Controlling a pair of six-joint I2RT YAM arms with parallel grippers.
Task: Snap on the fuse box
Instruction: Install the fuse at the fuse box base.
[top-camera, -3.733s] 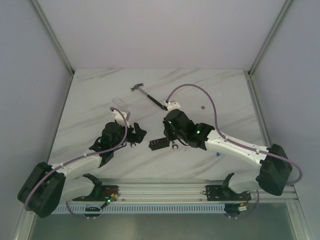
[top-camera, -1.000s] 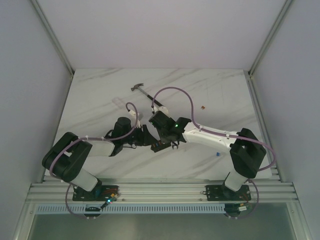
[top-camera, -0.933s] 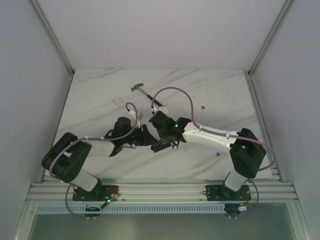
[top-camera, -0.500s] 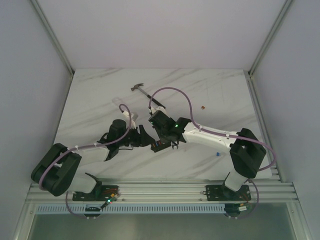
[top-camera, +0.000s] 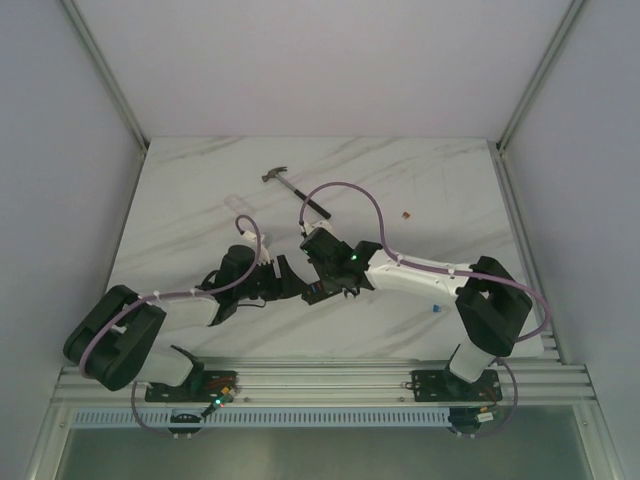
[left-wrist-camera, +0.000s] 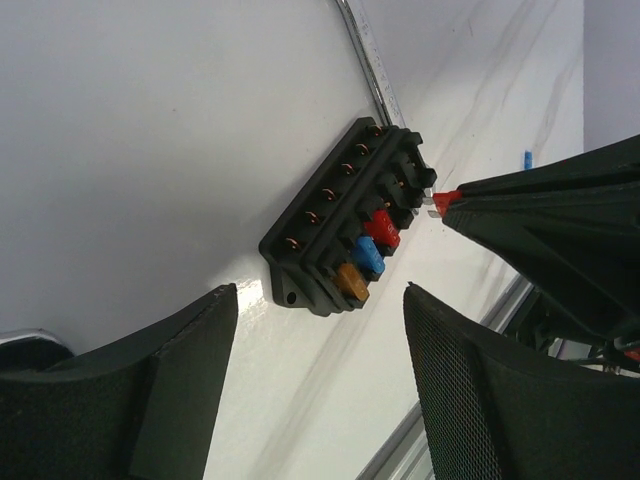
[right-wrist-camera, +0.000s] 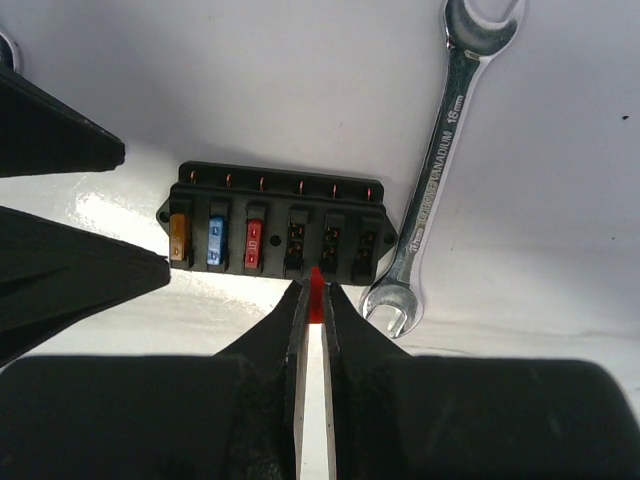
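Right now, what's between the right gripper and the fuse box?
A small red fuse, pinched in the right gripper, pointing at the fuse box; seen in the right wrist view.

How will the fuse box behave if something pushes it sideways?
The fuse box looks like rigid plastic, so it should not flex. Lying flat and low, it will hardly tip. On the glossy table it may slide when pushed.

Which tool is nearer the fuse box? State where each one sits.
Right. The right tool, shut on a red fuse, holds the fuse's tip at the long side of the fuse box. The left tool is open off its short end, with a gap.
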